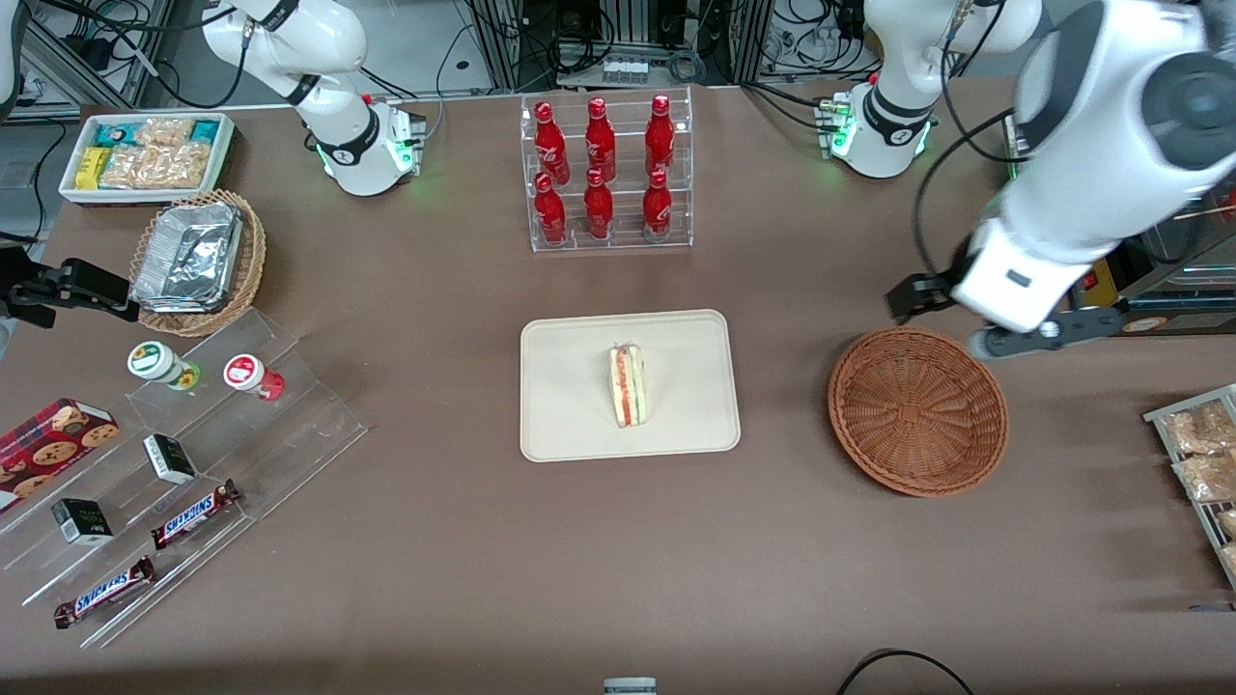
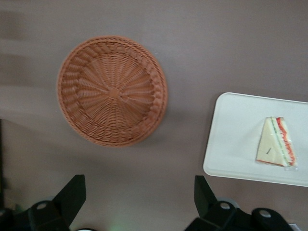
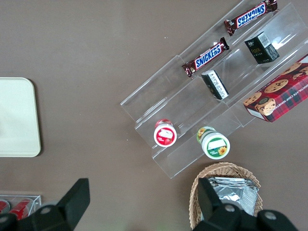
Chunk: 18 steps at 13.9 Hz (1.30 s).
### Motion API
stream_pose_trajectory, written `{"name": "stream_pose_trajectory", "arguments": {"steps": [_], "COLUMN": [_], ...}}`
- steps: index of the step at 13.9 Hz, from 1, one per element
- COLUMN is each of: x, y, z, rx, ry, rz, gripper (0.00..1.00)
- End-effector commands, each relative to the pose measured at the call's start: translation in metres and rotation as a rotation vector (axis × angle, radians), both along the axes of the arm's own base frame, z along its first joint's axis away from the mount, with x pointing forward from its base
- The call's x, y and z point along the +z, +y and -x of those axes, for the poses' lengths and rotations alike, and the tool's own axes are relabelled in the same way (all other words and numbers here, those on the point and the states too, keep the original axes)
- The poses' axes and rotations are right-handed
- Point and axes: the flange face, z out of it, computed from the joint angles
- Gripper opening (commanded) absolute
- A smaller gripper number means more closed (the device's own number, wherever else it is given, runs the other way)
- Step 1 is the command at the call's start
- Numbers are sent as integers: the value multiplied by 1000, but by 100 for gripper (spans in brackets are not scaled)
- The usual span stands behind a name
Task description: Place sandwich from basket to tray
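Observation:
The sandwich (image 1: pixel 630 386) (image 2: pixel 276 147), a pale wedge with orange-red and green layers, lies on the cream tray (image 1: pixel 579 425) (image 2: pixel 231 144) at the table's middle. The round reddish-brown basket (image 1: pixel 917 410) (image 2: pixel 113 91) sits beside the tray toward the working arm's end, with nothing in it. My gripper (image 1: pixel 951 314) (image 2: pixel 138 185) hangs high above the table, over the basket's edge farther from the front camera. It is open, and only bare tabletop shows between its fingers.
A clear rack of red bottles (image 1: pixel 603 174) stands farther from the front camera than the tray. Toward the parked arm's end are a stepped acrylic shelf (image 1: pixel 193 454) with snacks, a tan basket of foil containers (image 1: pixel 198 261) and a white snack bin (image 1: pixel 145 154). A rack of snack packets (image 1: pixel 1202 463) sits at the working arm's end.

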Motion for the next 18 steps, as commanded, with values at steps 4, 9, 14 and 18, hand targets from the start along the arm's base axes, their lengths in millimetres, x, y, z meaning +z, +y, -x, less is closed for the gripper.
{"name": "stream_pose_trajectory", "arguments": {"steps": [4, 9, 14, 18], "x": [20, 29, 28, 30], "y": [69, 124, 136, 109], "z": [20, 22, 14, 12], "rx": [-53, -111, -163, -215], "ry": [-12, -19, -29, -34], "rz": [17, 29, 29, -40], "gripper": [99, 99, 100, 100]}}
